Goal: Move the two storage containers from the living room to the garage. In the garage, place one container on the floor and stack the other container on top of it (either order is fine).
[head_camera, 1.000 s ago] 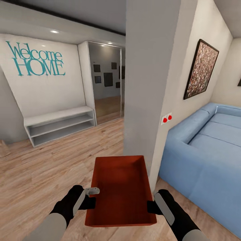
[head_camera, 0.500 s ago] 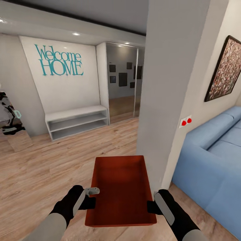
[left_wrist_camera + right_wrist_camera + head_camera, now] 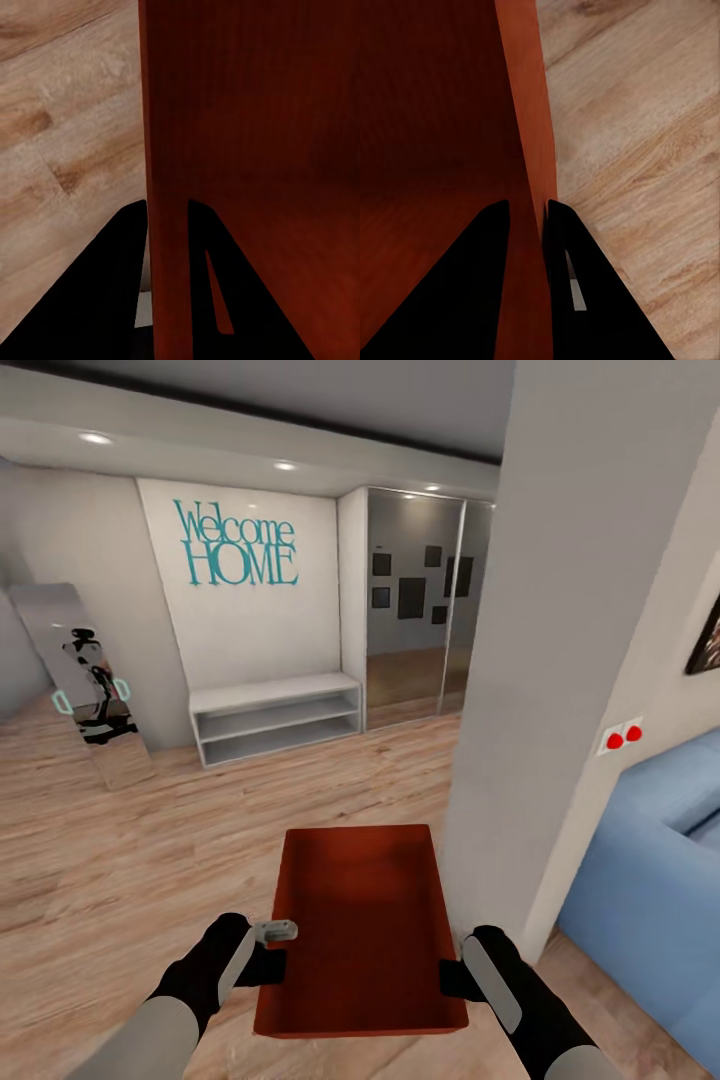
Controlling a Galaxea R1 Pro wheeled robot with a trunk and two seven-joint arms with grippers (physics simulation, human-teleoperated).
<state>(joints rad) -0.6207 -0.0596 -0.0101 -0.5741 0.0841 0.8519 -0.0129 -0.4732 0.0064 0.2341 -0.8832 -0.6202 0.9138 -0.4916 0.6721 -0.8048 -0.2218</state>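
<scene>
Jaws clamp both long walls of an orange-red storage container at lower centre of the head view: the left gripper pinches its left wall, the right gripper its right wall, and the bin rides level above light wood plank flooring. The setting reads as the living room side of the house, not the garage: a blue sofa fills the lower right, a grey-white wall pillar rises just behind the bin, and across the upper half are teal "Welcome HOME" lettering, a low white shelf unit and mirrored sliding doors. No dark concrete is visible, so the haul appears to be in its early stage: one bin is in transit, nothing is set down or stacked, and the second bin is not accounted for here.

In the left wrist view, the left gripper straddles the container's wall, one dark finger on either face, with plank flooring at the left of the frame and the shaded interior at the right.

In the right wrist view, the right gripper holds the opposite wall the same way. The bin is empty, with low straight walls, a faintly ribbed bottom and a matte rust-red finish.
</scene>
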